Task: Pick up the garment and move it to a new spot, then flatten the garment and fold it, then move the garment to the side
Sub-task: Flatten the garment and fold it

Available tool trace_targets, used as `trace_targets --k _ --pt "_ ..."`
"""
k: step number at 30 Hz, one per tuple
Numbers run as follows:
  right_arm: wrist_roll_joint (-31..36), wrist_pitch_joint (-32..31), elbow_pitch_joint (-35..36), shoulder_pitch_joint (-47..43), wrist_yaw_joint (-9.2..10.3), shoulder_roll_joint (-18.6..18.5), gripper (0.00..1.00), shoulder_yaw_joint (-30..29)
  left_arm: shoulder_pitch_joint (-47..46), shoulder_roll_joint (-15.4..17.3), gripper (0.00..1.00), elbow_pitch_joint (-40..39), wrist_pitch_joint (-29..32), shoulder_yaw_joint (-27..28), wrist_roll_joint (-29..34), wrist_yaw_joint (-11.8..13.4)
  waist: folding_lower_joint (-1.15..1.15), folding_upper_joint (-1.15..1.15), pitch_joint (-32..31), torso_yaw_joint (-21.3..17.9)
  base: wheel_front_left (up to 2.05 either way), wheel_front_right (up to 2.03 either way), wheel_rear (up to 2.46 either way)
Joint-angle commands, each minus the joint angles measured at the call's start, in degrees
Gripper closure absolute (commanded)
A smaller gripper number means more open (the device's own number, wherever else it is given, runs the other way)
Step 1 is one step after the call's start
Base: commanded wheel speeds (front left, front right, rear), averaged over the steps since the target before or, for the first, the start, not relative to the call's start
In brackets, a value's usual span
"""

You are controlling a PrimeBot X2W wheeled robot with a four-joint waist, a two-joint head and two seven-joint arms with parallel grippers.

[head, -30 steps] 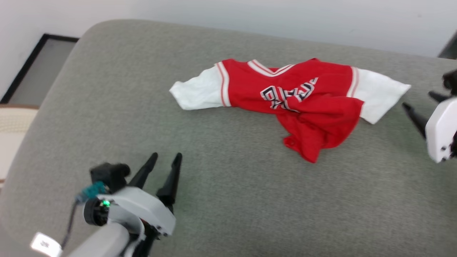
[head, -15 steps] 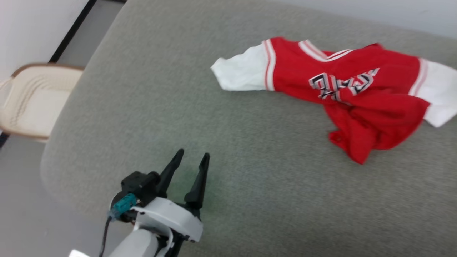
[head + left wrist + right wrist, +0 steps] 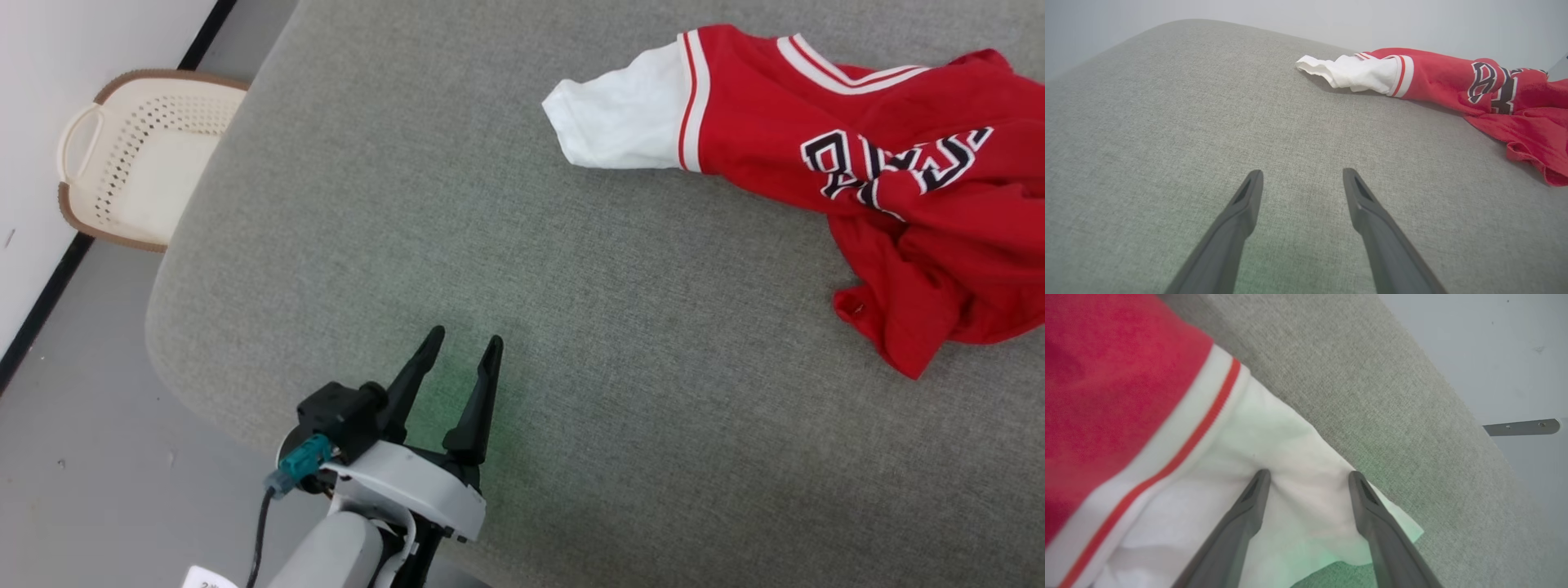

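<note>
The garment (image 3: 882,171) is a red top with white sleeve ends and dark lettering, lying crumpled on the grey cushion (image 3: 571,343) at the upper right of the head view. My left gripper (image 3: 461,347) stands open over bare cushion, well short of the garment's white sleeve (image 3: 1359,73). In the right wrist view my right gripper (image 3: 1308,475) is open, its fingertips just above the other white sleeve end (image 3: 1241,465) beside the red-striped band, with cloth beneath the jaws.
A cream perforated basket (image 3: 131,159) stands on the floor against the white wall, left of the cushion. The cushion's rounded left edge (image 3: 175,327) drops to grey floor. A grey metal bracket (image 3: 1521,426) shows on the wall beyond the cushion.
The head camera has swung left and down, so the garment now sits at the upper right and the basket has come into view. The left gripper stays open over the cushion.
</note>
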State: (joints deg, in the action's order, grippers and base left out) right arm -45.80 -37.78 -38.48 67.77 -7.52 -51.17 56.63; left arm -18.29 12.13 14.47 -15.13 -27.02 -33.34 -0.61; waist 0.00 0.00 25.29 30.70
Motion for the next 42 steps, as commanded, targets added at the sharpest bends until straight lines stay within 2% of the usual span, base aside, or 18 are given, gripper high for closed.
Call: trace_targets --k 1,2,3,4,10,14,18,20,23,27,29,33,35,39,42 --pt "-0.87 -0.76 -0.63 -1.72 0.04 0.96 0.0 2.52 -0.17 -0.45 0.0 0.26 0.0 0.6 0.71 -0.62 0.0 0.0 0.66 0.15 0.0 0.0 0.0" --pt "-1.33 -0.56 -0.77 -1.61 0.03 1.06 0.08 3.13 -0.16 -0.67 0.0 0.51 0.0 0.87 0.9 -0.97 0.0 0.0 0.73 0.05 0.0 0.0 0.0" --pt "-1.96 -0.7 -1.02 -1.66 0.03 1.18 0.57 3.86 -0.28 -0.74 0.0 0.63 0.0 1.23 1.45 -1.17 0.0 0.0 0.71 -0.05 0.0 0.0 0.0" --pt "-2.6 -1.26 -1.08 -1.61 0.01 1.28 0.98 4.66 -0.4 -0.88 0.0 0.79 0.0 1.6 1.72 -1.38 0.0 0.0 0.7 -0.16 0.0 0.0 0.0" --pt "-4.3 0.1 -2.58 0.48 -0.04 1.43 1.0 6.9 -2.52 -0.97 0.0 0.22 0.0 3.6 3.81 -2.73 0.0 0.0 0.62 -1.13 0.0 0.0 0.0" --pt "-5.6 1.5 -3.4 2.08 -0.04 2.84 1.0 7.83 -7.59 0.81 0.0 0.01 0.21 4.29 5.02 -3.61 0.0 0.0 0.96 -2.06 0.0 0.0 0.0" --pt "-5.87 2.71 -3.63 4.52 -0.04 4.86 1.0 9.09 -16.49 3.37 0.0 0.67 3.08 5.09 4.19 -5.16 0.0 0.0 2.11 -3.65 0.0 0.0 0.0" --pt "-6.02 3.49 -3.01 6.59 -0.05 6.63 1.0 10.46 -24.58 5.3 0.0 3.69 7.23 5.23 2.15 -6.19 0.0 0.0 3.23 -5.35 0.0 0.0 0.0" --pt "-6.51 3.72 -2.67 8.59 -0.06 8.16 1.0 12.0 -32.65 6.25 0.0 8.74 11.93 4.37 -2.15 -6.87 0.0 0.0 4.55 -7.06 0.0 0.0 0.0" --pt "-6.9 3.59 -2.59 11.26 -0.06 9.58 1.0 13.82 -41.78 8.7 0.0 15.59 18.7 -2.57 -7.16 -6.92 0.0 0.0 6.67 -9.28 0.0 0.0 0.0" --pt "-7.1 3.51 -2.81 12.25 -0.06 10.31 1.0 14.7 -45.59 9.51 0.0 18.49 23.44 -6.42 -12.14 -6.9 0.0 0.0 7.64 -10.24 0.0 0.0 0.0" --pt "-6.45 2.49 -2.76 13.76 -0.06 12.08 1.0 16.27 -51.38 12.24 0.0 23.43 32.4 -12.26 -20.36 -6.9 0.0 0.0 9.32 -11.94 0.0 0.0 0.0" --pt "-6.37 2.08 -2.53 14.22 -0.06 12.96 1.0 16.9 -52.99 12.55 0.0 25.61 36.4 -14.01 -24.4 -6.91 0.0 0.0 9.97 -12.55 0.0 0.0 0.0" --pt "-6.09 1.69 -2.14 14.58 -0.06 13.83 1.0 17.8 -56.32 13.94 0.0 28.93 42.65 -16.84 -29.22 -6.91 0.0 0.0 10.88 -13.21 0.0 0.0 0.0" --pt "-6.03 1.23 -2.05 15.08 -0.06 13.83 1.0 18.13 -57.42 13.81 0.0 30.89 45.99 -18.92 -31.63 -6.92 0.0 0.0 11.74 -13.48 0.0 0.0 0.0"
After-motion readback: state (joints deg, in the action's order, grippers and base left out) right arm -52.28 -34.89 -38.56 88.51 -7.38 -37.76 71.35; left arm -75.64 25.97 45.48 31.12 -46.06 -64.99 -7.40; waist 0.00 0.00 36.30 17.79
